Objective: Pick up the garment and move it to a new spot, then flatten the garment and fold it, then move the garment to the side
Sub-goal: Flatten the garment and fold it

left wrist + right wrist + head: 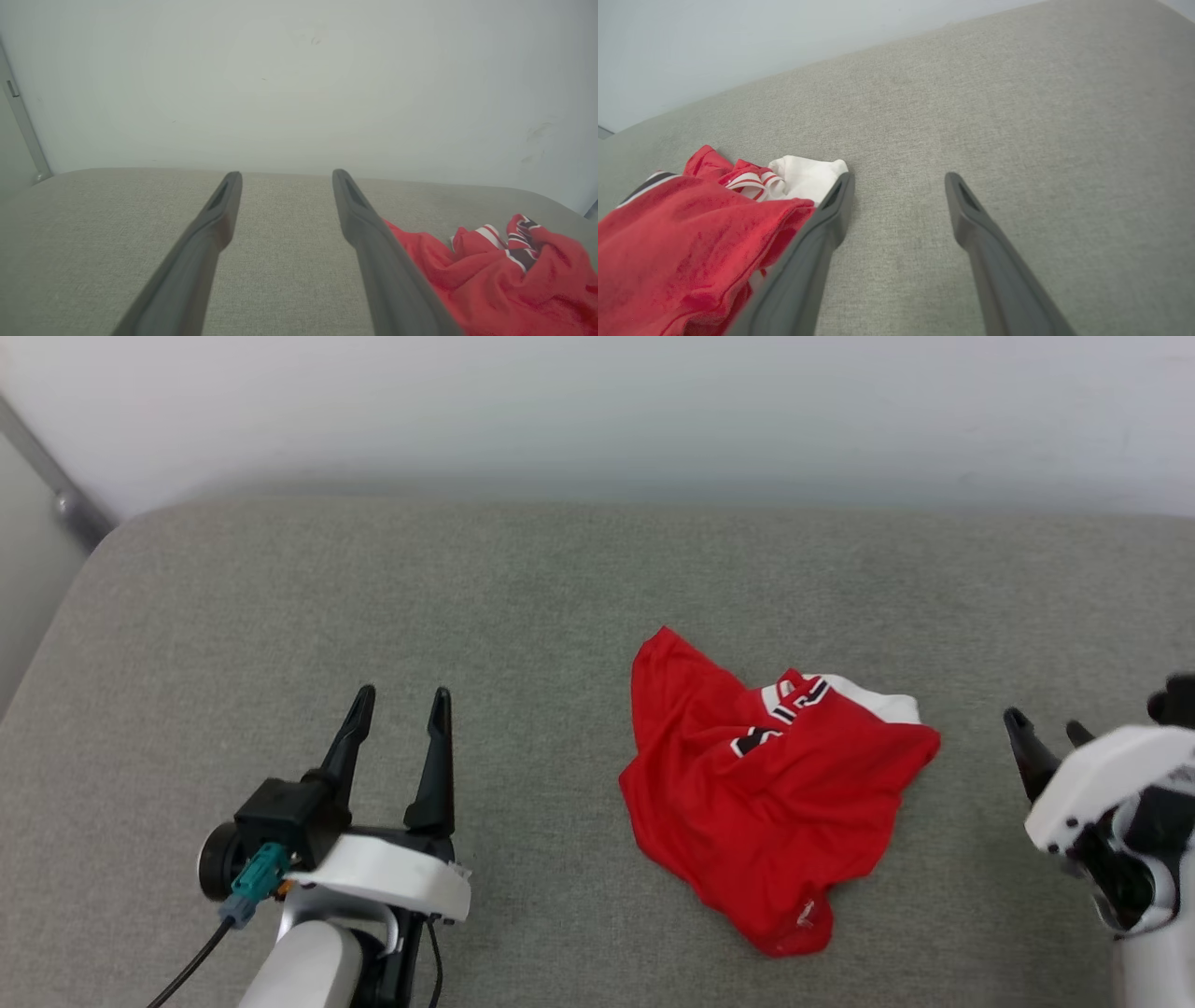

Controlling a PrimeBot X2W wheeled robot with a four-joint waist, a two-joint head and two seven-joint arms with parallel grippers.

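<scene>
The garment [770,784] lies crumpled in a red heap right of centre on the grey surface, with a white sleeve and black lettering showing at its top. In the left wrist view the garment [504,275] sits to the lower right; in the right wrist view the garment [691,233] fills the lower left. My left gripper [401,695] hovers open to the garment's left, apart from it. My right gripper [1047,726] stands open just right of the garment, nothing between its fingers. In the wrist views the left gripper [286,173] and right gripper [899,176] hold nothing.
The grey cushioned surface [373,597] spreads wide, with a rounded far-left corner. A pale wall [597,411] rises behind its back edge, and a metal bar [56,485] slants at the far left. A black cable [187,971] hangs from my left wrist.
</scene>
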